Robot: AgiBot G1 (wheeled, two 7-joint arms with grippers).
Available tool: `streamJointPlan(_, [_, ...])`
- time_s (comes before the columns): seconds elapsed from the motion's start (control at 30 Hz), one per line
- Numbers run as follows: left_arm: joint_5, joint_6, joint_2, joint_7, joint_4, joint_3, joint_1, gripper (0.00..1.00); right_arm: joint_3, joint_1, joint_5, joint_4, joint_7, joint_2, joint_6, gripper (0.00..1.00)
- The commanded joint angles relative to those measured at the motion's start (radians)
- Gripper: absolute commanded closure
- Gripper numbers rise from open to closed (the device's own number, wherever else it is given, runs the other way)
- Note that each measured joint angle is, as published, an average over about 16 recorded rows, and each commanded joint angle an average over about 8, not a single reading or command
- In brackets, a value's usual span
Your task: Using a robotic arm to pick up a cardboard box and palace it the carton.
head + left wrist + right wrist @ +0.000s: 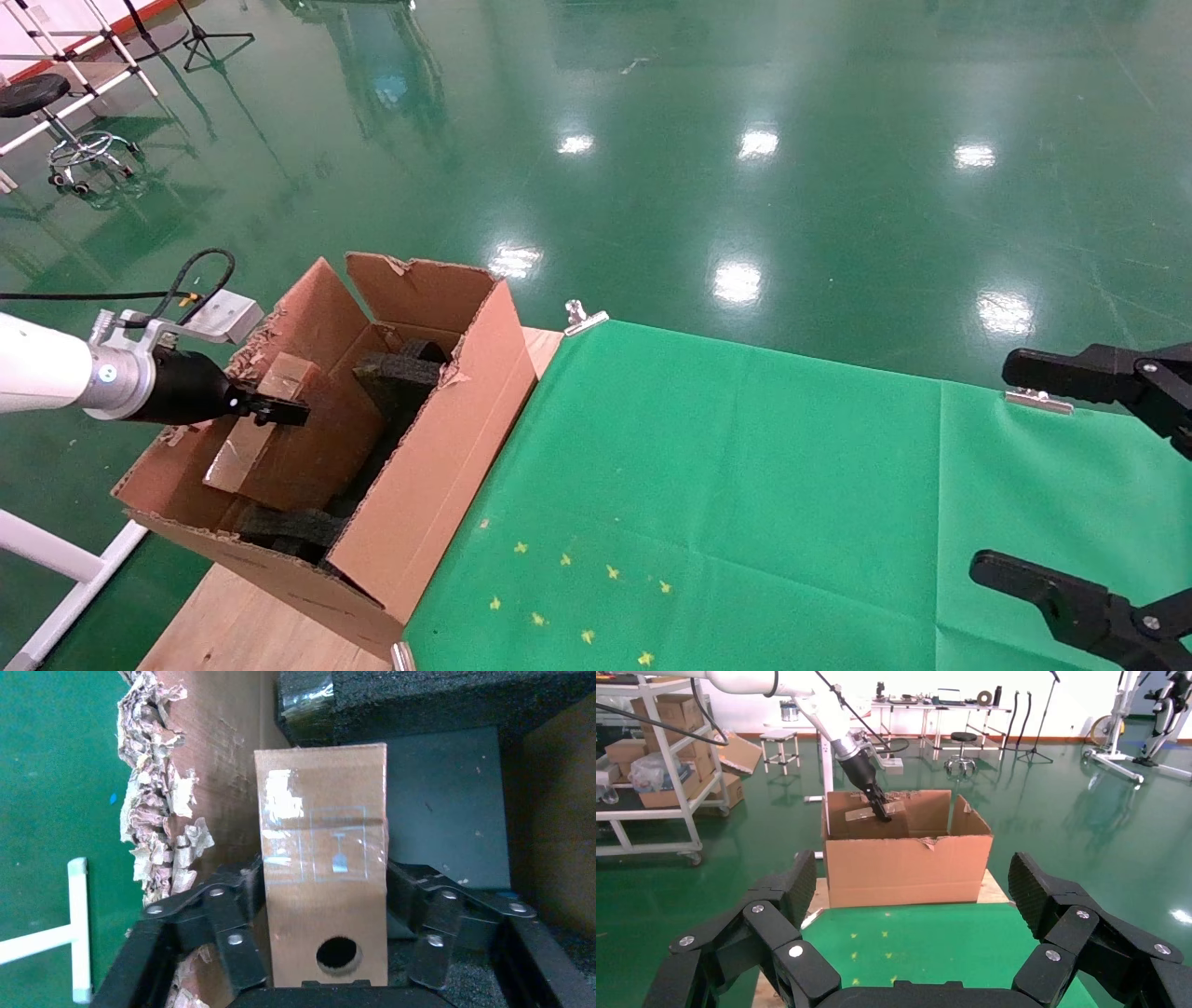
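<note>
The white left arm reaches over the torn left flap of the carton (466,410). My left gripper (279,410) is opening to let go of the small brown cardboard box (244,447), which sits tilted inside the carton, near its left wall. In the left wrist view the box (323,811) sits between both fingers (235,910), with taped top and a round hole. Black foam (400,377) lies deeper in the carton. My right gripper (1034,471) is open and empty over the right of the green cloth. The right wrist view shows the carton (905,867) and the left gripper (883,813) in it.
The carton stands on a wooden tabletop (242,615) at the left end of a green cloth (726,485) with small yellow marks (568,596). Metal clips (582,317) hold the cloth's far edge. A stool (56,121) and shelves with boxes (652,755) stand on the green floor.
</note>
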Motion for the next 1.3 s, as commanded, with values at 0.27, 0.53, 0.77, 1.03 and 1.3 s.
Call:
streamJointPlan(0.27, [0.005, 0.010, -0.003, 0.005, -0.001, 0.001, 0.001, 0.00, 0.000, 0.000, 0.000, 0.000, 0.000, 0.000, 0.000, 0.00])
streamJointPlan(0.53, [-0.001, 0.015, -0.004, 0.014, -0.009, -0.003, -0.002, 0.00, 0.000, 0.000, 0.000, 0.000, 0.000, 0.000, 0.000, 0.00])
streamJointPlan(0.77, [-0.096, 0.137, -0.038, 0.135, -0.068, -0.069, -0.023, 0.00, 0.000, 0.000, 0.000, 0.000, 0.000, 0.000, 0.000, 0.00])
streamJointPlan(1.03, [-0.274, 0.383, -0.112, 0.301, -0.137, -0.185, -0.032, 0.00, 0.000, 0.000, 0.000, 0.000, 0.000, 0.000, 0.000, 0.00])
streamJointPlan(1.3, [-0.311, 0.480, -0.125, 0.330, -0.188, -0.206, -0.034, 0.00, 0.000, 0.000, 0.000, 0.000, 0.000, 0.000, 0.000, 0.00])
